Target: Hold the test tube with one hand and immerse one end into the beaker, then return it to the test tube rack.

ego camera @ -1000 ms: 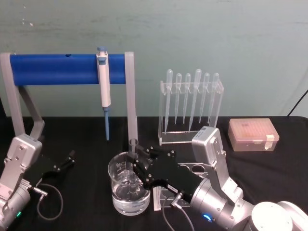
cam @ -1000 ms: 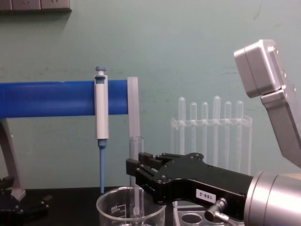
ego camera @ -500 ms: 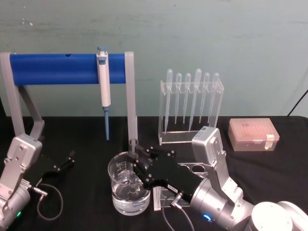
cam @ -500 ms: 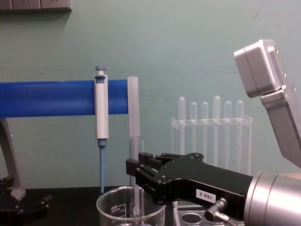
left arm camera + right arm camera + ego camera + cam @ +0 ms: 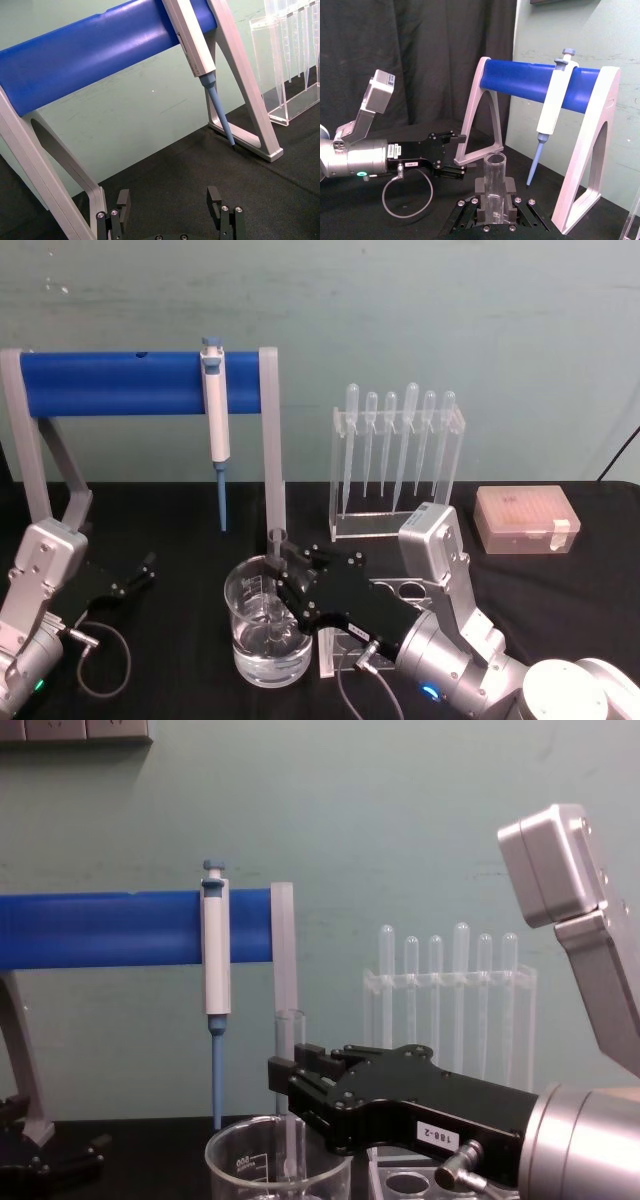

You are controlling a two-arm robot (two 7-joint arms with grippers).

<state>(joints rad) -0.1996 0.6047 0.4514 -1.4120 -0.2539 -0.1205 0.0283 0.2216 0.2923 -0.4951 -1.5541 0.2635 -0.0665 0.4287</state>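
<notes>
Test tube (image 5: 277,543): clear, smooth, straight-walled glass with a plain open rim, clamped upright between the fingers of the right gripper (image 5: 286,585). Long axis vertical: the rim projects above the claw and the lower end hangs below it inside the beaker (image 5: 248,638), apparently reaching the water there. Beaker: wide clear glass, flared rim, white graduations, directly beneath the claw tips. Test tube rack (image 5: 405,1183): clear plastic with round holes, behind the claw on its wrist side. Judged next move: raise vertically until the glass clears the beaker rim, then retract toward the rack. Left gripper (image 5: 168,196): fingers spread, empty, parked well apart to the left
</notes>
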